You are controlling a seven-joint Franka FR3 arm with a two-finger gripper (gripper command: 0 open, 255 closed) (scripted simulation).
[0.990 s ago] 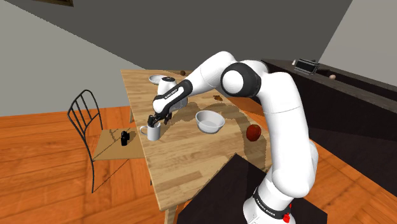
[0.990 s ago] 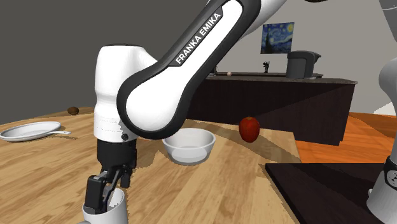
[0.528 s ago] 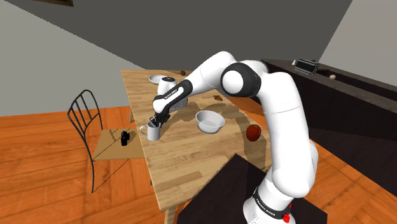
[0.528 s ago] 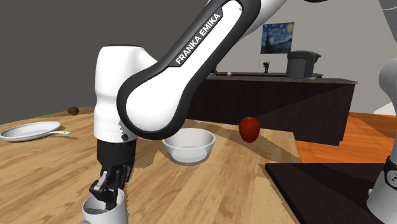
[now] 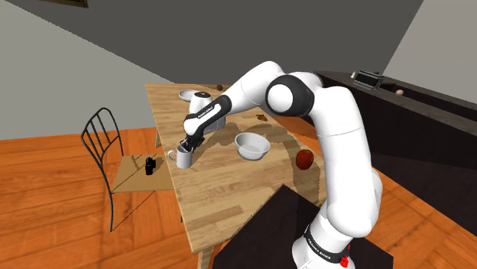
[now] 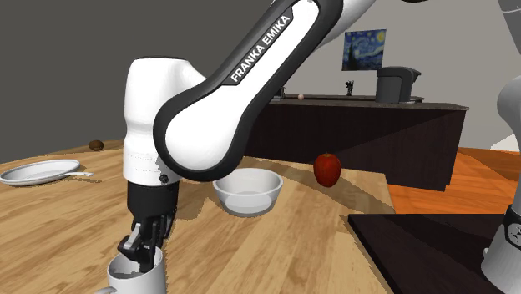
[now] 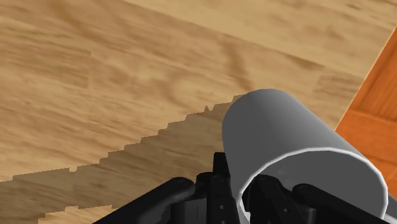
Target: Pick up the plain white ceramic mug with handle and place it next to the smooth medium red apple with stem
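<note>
White with a grey cast, the mug (image 5: pixel 183 159) stands upright on the wooden table (image 5: pixel 222 200), close to the edge that faces the wire chair (image 5: pixel 102 142). From my seat I see the black gripper (image 5: pixel 184 146) come straight down on it. In the wrist view the gripper (image 7: pixel 244 194) is pinching the mug (image 7: pixel 287 137) by its wall, one finger inside the rim and the other outside. The second exterior view shows the same pinch, with the gripper (image 6: pixel 143 245) set on the rim of the mug (image 6: pixel 134 276).

The red apple (image 5: pixel 305 159) lies well apart from the mug, toward the shoulder view's right. A white bowl (image 5: pixel 251 145) sits between the two. In the second exterior view the bowl (image 6: pixel 247 190) is in the middle of the table (image 6: pixel 292 242) and the apple (image 6: pixel 327 169) is behind it.

The only writing I can read is "FRANKA EMIKA" (image 6: pixel 262 51), white on the arm's dark forearm band. The small lettering low on the arm's base in the shoulder view is too small for me to read.

A second ago the fingers stood spread, straddling the rim. Half a second ago they had already closed on it. Since then I see almost nothing changed, and the mug sits where it was.

A white plate (image 6: pixel 37 172) lies at the second exterior view's left. A swirling blue painting (image 6: pixel 365 50) hangs on the grey wall above a dark counter (image 6: pixel 376 134).
</note>
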